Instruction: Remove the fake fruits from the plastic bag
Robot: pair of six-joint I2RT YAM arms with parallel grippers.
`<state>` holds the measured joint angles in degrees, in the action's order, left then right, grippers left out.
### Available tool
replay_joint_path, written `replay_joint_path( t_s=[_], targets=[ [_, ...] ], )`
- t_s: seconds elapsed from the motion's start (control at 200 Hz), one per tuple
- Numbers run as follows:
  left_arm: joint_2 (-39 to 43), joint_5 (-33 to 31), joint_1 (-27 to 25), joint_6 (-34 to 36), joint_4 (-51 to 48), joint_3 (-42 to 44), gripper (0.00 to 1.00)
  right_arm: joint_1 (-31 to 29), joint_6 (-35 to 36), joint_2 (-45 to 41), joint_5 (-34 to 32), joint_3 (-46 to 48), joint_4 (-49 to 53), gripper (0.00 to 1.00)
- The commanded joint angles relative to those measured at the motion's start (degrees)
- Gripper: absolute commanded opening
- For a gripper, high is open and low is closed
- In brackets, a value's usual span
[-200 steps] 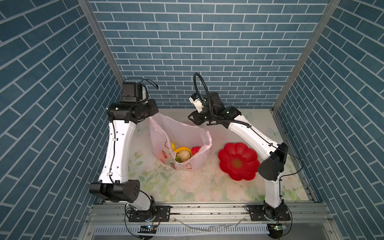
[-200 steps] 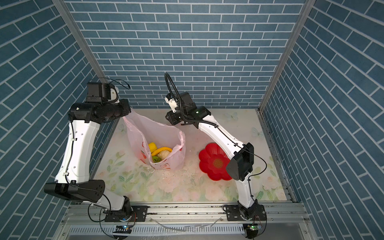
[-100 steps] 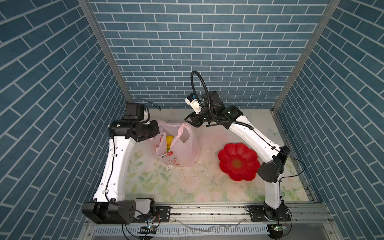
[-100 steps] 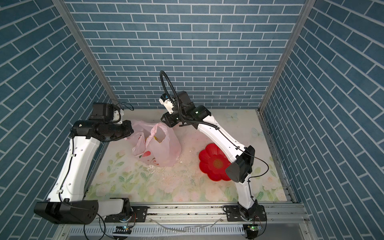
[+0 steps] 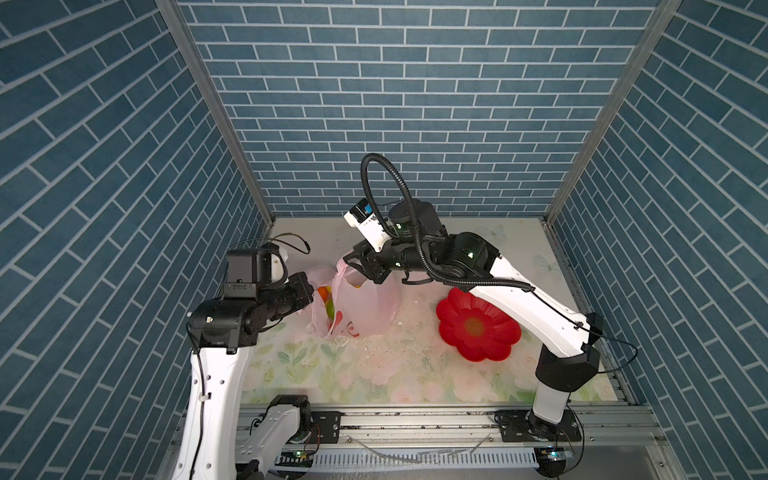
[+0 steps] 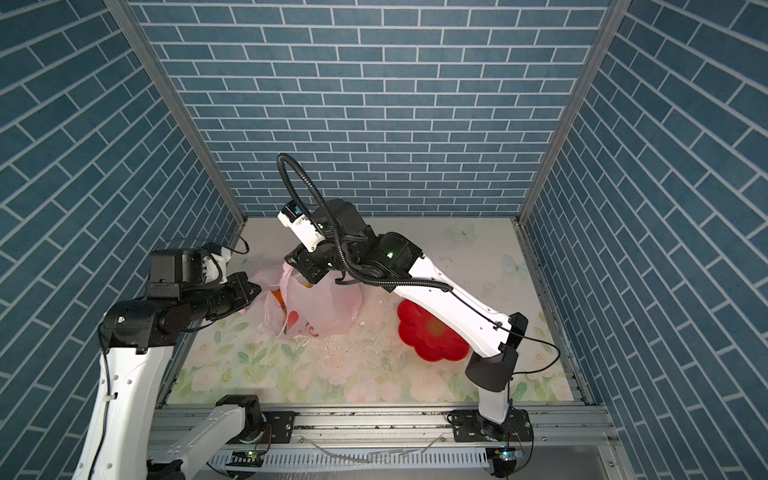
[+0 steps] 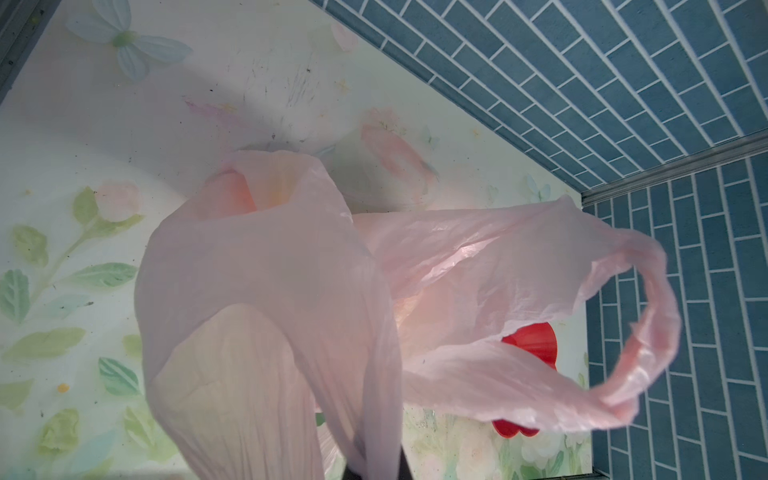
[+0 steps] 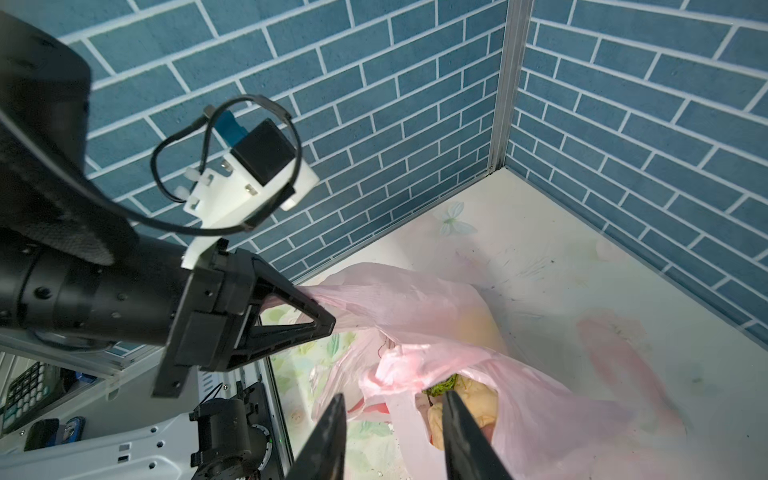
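Nearest, the floral table mat (image 5: 374, 374) is seen to be strewn with pale crumbs (image 5: 376, 347). Further in, on the right, a red plate (image 5: 494, 345) is laid flat on the mat, and its far edge is hidden by the right arm's white forearm. It is set apart from the plastic bag (image 5: 368, 303), which is slumped on the mat left of centre, between the two grippers.

The fake fruits (image 5: 324, 294) are kept inside the bag. In both top views orange and yellow patches are seen through the gap in the film (image 6: 277, 300). In the right wrist view a green bumpy ball (image 8: 442, 388) and a cream ball (image 8: 478, 409) are made out in the mouth, half covered by a bunched fold of pink film that is drawn across the opening.

The left gripper (image 8: 328, 324) is pressed together on the bag's rim, and the film is pulled taut from its tips. In the left wrist view the bag (image 7: 270, 270) is draped from it, and a handle loop (image 7: 648, 332) is left hanging free to one side.

The right gripper (image 8: 395, 432) is held at the mouth's far edge, with its fingers (image 8: 328, 436) spread partway. A strip of film is seen in the gap, but nothing is pinched. Behind all this the blue brick wall (image 5: 395, 124) is seen.
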<state>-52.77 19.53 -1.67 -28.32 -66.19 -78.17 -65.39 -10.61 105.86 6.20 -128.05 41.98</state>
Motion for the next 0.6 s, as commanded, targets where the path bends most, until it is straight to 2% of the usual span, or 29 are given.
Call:
replay_joint_path(
  t_s=[0.0, 0.145, 0.255, 0.415, 0.595],
  targets=[
    [2.3, 1.4, -0.1, -2.9, -1.1, 2.5, 0.0, -2.5, -4.5, 3.1, 1.3, -0.9, -0.1, 0.38],
    [5.1, 2.5, -0.3, -5.1, 0.4, 6.2, 0.0, -5.4, -5.9, 6.2, 0.9, -2.7, -1.7, 0.38],
    [5.9, 0.2, -0.4, -4.0, -0.6, 6.6, 0.0, -5.9, -8.3, 9.1, 0.8, -4.1, 0.8, 0.37],
    [6.4, -3.2, -0.4, -2.5, -0.3, 7.6, 0.0, -5.7, -10.1, 7.9, -0.8, 6.9, -1.6, 0.35],
    [6.9, -4.0, -0.4, -1.7, 1.2, 11.2, 0.0, -4.8, -10.6, 5.3, -4.5, 21.0, -5.2, 0.34]
  ],
)
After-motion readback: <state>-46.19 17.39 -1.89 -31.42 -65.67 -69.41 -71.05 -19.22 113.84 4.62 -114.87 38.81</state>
